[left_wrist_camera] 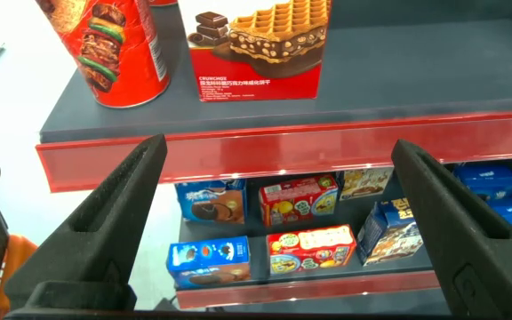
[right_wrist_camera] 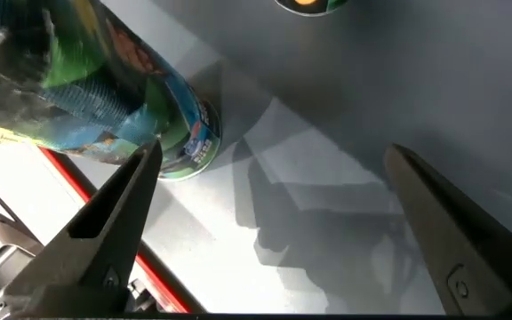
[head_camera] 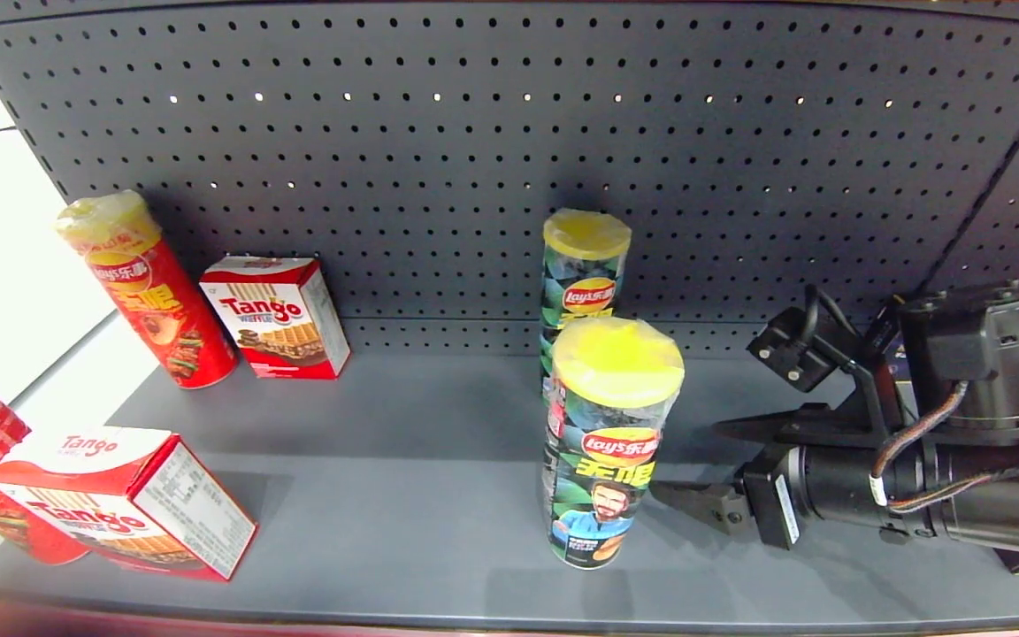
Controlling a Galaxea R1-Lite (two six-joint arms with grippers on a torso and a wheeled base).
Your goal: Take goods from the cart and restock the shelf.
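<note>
Right gripper [head_camera: 691,460] level above shelf [head_camera: 403,495], jaws apart, empty, at 3 o'clock of upright green chips can [head_camera: 609,460]. Second can [head_camera: 586,265] at its 12 o'clock. Left gripper [left_wrist_camera: 280,149] jaws apart, facing shelf's red edge.

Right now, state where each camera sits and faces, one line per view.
Head: up high, facing forward and down at the shelf; right arm's open jaws beside the green can.
Left wrist: before the shelf edge, facing the wafer box and lower shelves; left jaws open.
Right wrist: low over the shelf, facing that can's base; right jaws open.
Shared: the green can, in head and right wrist.
</note>
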